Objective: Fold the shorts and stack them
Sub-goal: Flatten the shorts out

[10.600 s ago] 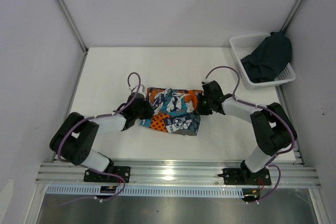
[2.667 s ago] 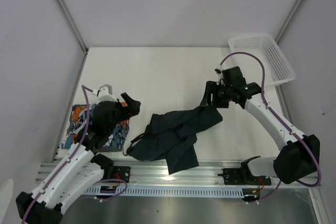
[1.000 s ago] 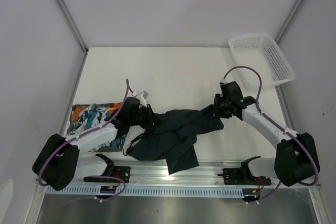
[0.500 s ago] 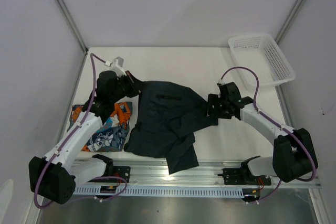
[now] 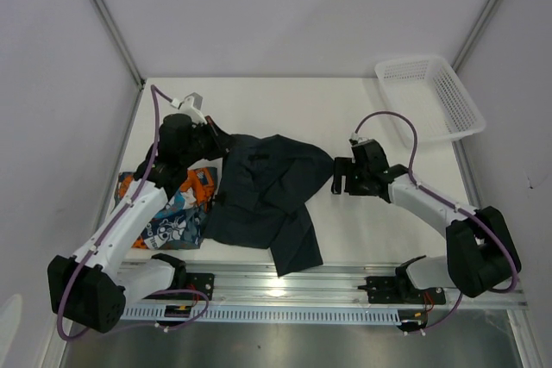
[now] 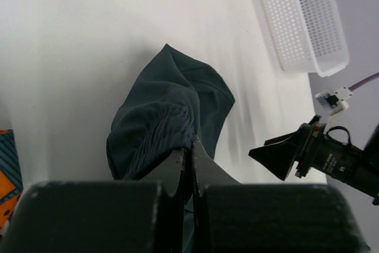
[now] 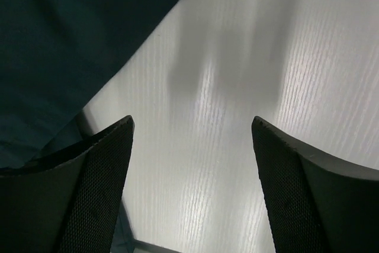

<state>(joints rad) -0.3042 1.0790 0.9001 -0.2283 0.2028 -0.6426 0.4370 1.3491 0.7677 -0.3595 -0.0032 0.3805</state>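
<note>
The plain dark shorts (image 5: 267, 191) lie spread and rumpled across the table's middle. My left gripper (image 5: 212, 140) is shut on their ribbed waistband at the far-left corner; in the left wrist view the closed fingertips (image 6: 192, 146) pinch the gathered dark shorts (image 6: 172, 108). The printed shorts (image 5: 168, 208) lie folded at the left, partly under the left arm and the dark fabric. My right gripper (image 5: 339, 177) stands open just right of the dark shorts' edge, holding nothing. In the right wrist view the right gripper (image 7: 191, 121) spans bare table, with the dark shorts (image 7: 65, 45) at upper left.
The white mesh basket (image 5: 431, 96) sits at the far right corner; it also shows in the left wrist view as the basket (image 6: 302, 22). Grey walls enclose the table on three sides. The arms' rail (image 5: 285, 286) runs along the near edge.
The right gripper has opened and let go of the dark shorts' right end. The left gripper lifted the waistband up and slightly back.
</note>
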